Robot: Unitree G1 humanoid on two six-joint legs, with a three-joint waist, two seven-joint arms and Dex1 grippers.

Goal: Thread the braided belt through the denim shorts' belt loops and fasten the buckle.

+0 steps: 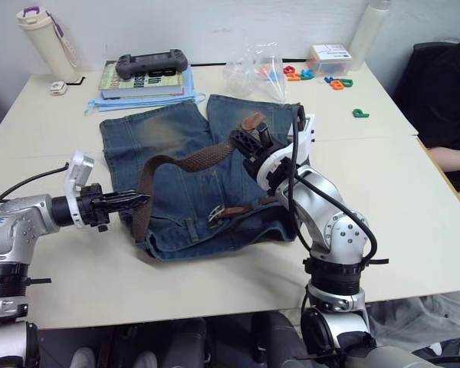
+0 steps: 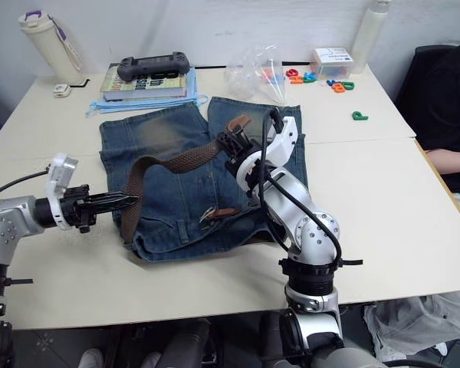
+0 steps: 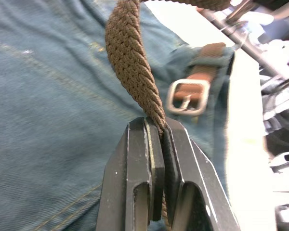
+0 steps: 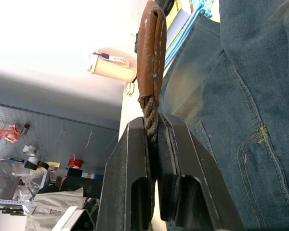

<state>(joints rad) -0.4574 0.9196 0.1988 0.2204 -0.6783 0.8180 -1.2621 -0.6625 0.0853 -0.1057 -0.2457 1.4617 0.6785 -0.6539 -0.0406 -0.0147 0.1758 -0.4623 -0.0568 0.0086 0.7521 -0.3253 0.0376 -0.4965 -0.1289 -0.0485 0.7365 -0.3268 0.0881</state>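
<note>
I see my left gripper (image 1: pixel 135 201) pinching the braided belt (image 1: pixel 185 162) at its low bend over the shorts' left edge, fingers pressed together on the weave. Right gripper (image 1: pixel 245 140) is clamped on the same belt just below its tan leather tip, held up above the denim shorts (image 1: pixel 176 188). One belt spans between the two grippers in a raised arc. The buckle (image 3: pixel 187 96), one, lies on the waistband near the table's front edge, its tab under a belt loop (image 3: pixel 209 62). Shorts lie flat mid-table. Far side: one clear plastic bag (image 1: pixel 254 70), contents unclear; one small box (image 1: pixel 327 57); two bottles (image 1: pixel 46 38).
</note>
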